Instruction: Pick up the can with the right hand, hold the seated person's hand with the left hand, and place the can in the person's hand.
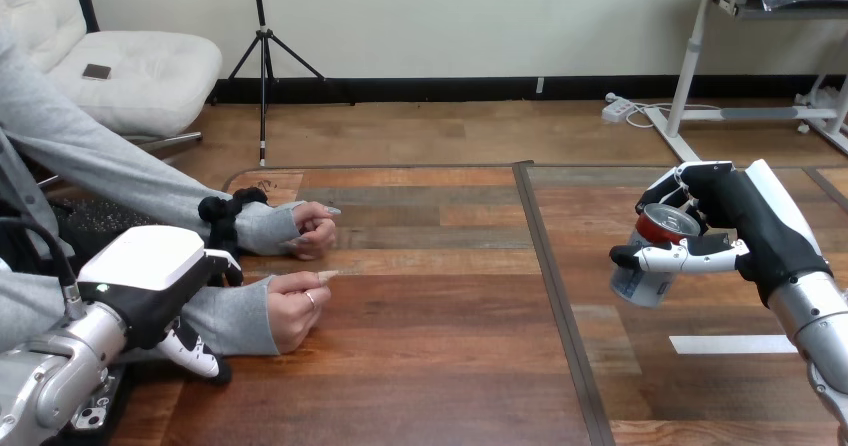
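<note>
A silver can [650,266] with a red top hangs above the right half of the table, tilted, with my right hand [750,216] shut on it; thumb and fingers wrap its sides. My left hand [150,266] lies over the person's nearer forearm at the lower left, just behind the grey sleeve cuff. The person's nearer hand [295,306] rests on the table, loosely curled, and holds nothing. The person's farther hand [315,228] rests on the table behind it, also curled.
The wooden table [430,366] has a dark seam [560,306] running front to back between the person's hands and the can. A white tape strip [730,344] lies on the table below my right hand.
</note>
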`<state>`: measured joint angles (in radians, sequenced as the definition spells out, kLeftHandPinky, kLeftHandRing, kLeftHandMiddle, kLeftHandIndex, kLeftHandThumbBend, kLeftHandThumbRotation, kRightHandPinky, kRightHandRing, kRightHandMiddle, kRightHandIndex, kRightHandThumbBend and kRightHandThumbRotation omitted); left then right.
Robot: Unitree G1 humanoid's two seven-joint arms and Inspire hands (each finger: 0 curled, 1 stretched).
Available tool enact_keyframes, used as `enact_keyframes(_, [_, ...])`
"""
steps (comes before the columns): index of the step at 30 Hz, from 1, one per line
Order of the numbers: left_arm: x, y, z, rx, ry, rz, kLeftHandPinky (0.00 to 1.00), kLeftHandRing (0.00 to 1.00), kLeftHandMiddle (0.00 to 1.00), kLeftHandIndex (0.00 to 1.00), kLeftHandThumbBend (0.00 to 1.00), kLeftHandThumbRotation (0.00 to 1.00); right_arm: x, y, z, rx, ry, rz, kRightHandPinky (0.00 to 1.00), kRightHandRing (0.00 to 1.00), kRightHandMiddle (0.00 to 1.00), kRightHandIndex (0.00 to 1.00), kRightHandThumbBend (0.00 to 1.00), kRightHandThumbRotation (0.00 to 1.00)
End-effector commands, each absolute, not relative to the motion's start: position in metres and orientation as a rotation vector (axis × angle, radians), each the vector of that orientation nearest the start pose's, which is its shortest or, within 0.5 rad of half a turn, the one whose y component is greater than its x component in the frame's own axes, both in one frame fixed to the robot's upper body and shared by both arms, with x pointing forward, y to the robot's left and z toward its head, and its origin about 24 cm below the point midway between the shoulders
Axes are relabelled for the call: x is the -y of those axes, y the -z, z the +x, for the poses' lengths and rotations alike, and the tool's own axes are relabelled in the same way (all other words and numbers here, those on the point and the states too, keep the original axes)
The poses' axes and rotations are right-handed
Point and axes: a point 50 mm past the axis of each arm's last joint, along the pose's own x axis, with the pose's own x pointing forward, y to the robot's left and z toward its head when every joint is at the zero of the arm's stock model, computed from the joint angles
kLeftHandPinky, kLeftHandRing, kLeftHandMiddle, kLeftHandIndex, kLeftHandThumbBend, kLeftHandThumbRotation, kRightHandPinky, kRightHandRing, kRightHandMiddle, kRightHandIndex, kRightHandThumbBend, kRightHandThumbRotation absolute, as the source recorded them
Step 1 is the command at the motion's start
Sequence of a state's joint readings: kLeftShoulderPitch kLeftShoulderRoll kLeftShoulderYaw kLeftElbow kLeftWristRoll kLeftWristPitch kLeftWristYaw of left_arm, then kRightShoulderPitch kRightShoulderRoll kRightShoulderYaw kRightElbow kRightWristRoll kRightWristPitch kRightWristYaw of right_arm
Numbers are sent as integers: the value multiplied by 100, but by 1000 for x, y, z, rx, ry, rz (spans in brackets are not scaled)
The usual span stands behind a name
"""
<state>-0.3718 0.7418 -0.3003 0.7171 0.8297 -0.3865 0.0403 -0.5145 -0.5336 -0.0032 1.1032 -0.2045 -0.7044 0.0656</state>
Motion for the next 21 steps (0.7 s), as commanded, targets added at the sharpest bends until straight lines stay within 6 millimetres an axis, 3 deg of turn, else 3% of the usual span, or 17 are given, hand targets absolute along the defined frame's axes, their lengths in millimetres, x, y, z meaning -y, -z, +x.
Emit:
enact_keyframes(1, [-285, -52, 305, -70, 368, 1604, 57, 65, 68, 69, 94, 10, 277, -76, 324, 204, -48, -661, 26, 30, 37, 43, 82, 0])
enact_keyframes(21, [-285, -53, 307, -105, 374, 1541, 47, 57, 61, 63, 94, 0, 279, -77, 324, 201, -40, -655, 27, 31, 39, 43, 80, 0])
